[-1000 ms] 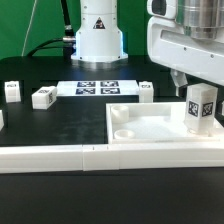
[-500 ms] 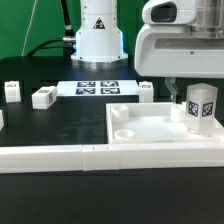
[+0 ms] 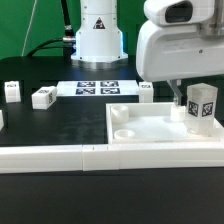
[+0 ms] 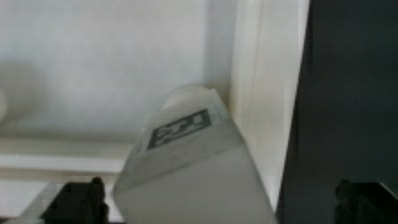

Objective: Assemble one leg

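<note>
Wrist view shows our gripper [image 4: 222, 200] spread wide around the leg [image 4: 178, 150], not clamped. That leg stands upright on the panel's [image 3: 140, 128] near corner, exterior view's right. We should centre, lower, then close squarely on its flat faces.

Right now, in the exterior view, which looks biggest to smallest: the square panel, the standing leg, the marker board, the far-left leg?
1. Square panel.
2. Standing leg and marker board: about alike.
3. Far-left leg, though it sits farther from the camera.
</note>
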Motion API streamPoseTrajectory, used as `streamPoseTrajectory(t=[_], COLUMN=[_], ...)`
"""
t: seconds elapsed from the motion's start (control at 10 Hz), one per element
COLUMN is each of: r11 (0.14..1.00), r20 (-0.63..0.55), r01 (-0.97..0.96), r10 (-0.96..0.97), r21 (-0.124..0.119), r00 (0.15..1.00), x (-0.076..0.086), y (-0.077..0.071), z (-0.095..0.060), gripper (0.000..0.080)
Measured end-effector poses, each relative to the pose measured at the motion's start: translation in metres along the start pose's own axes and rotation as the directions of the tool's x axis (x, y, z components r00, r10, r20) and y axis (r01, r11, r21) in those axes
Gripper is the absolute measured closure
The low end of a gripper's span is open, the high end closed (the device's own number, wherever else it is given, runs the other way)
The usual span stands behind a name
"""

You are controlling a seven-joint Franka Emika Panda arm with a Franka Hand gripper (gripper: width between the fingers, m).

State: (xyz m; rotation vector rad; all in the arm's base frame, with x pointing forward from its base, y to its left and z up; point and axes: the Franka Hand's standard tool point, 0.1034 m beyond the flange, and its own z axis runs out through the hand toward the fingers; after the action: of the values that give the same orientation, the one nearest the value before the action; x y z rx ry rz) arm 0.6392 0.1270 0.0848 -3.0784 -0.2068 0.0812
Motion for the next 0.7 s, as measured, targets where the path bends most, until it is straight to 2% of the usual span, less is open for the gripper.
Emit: streamPoseTrajectory(t=[0.1, 0.4, 0.6, 0.7], r11=[0.994, 0.995, 0.995, 0.995], r20=[-0.031, -0.024, -0.024, -0.023], r01=[0.107, 0.097, 0.097, 0.097], r10=[-0.107, -0.097, -0.097, -0.097], r21=[-0.009, -0.006, -0.006, -0.006], r00=[0.994, 0.995, 0.995, 0.995], x=[-0.0016, -0.006, -0.0061, -0.0061], y=[0.0031, 0.0077, 0.0078, 0.0078], z=[-0.0023, 0.0009, 0.0012, 0.0013], gripper=[0.015, 0.015, 0.0407, 0.0407])
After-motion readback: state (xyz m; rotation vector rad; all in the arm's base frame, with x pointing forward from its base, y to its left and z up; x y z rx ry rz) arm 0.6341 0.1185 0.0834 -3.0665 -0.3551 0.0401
